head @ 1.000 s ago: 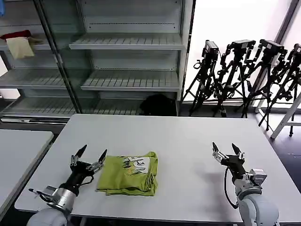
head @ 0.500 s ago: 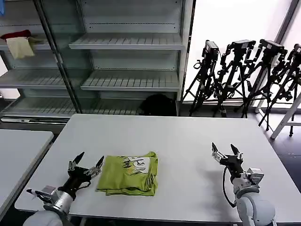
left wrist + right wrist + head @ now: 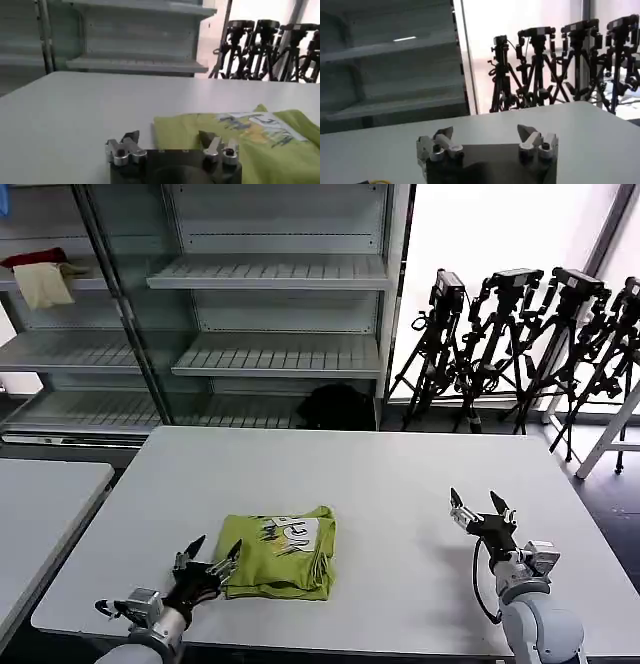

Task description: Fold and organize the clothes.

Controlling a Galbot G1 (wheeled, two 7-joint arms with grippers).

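Both grippers spread, empty; left gripper [image 3: 211, 556] beside folded T-shirt [image 3: 280, 552]; right gripper [image 3: 478, 507] apart.

Left gripper [image 3: 210, 552] has lowered toward the table top and shifted right across the last second. It was beside the T-shirt's [image 3: 280, 554] left edge, level with its middle; it now sits at the shirt's left edge, lower in the head view, one fingertip over that edge. Fingers spread as before, empty. Less of the arm shows.

No legible text, T-shirt [image 3: 277, 553] print included.
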